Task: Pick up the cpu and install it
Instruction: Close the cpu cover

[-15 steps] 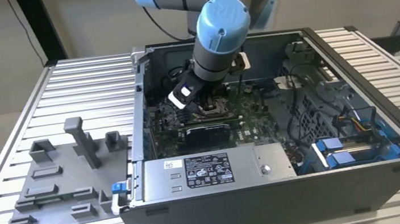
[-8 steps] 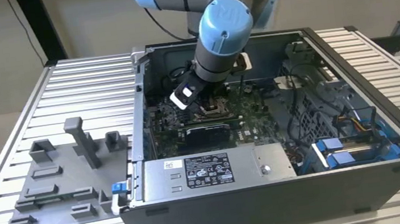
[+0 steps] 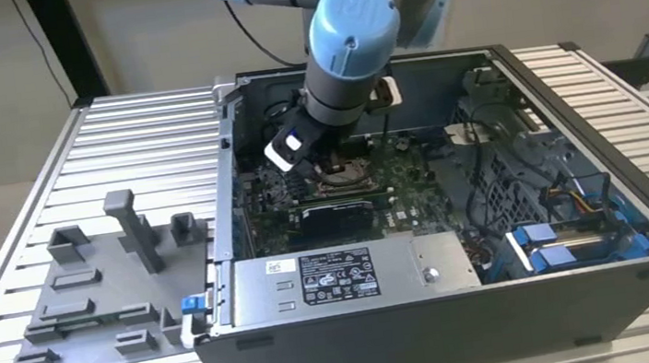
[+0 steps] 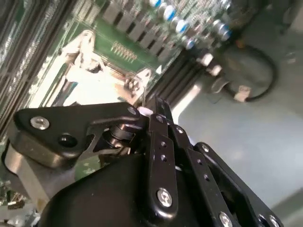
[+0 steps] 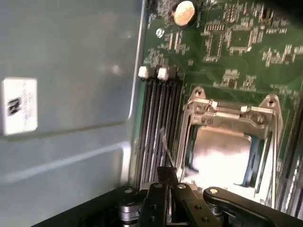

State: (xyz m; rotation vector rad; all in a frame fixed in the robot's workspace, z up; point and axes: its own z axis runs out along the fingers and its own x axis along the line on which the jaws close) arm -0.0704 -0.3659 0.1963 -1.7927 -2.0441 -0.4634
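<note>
1. Install step in hand: tool (image 3: 325, 165) low over the socket frame (image 5: 230, 142) inside the computer case (image 3: 465, 313).
2. cpu (image 5: 220, 158) apparently seated in the frame, at tool's 12 o'clock in the first wrist view.
3. Tool's opening: closed; nothing seen held.
4. Next calls for confirming flat seating.

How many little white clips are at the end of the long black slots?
2. In the first wrist view, one white clip and the other clip sit side by side at one end of the black slots. More may be hidden.

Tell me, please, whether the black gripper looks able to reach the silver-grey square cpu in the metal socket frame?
Probably yes: the gripper hangs just above the cpu, and the socket frame leaves its top bare.
</note>
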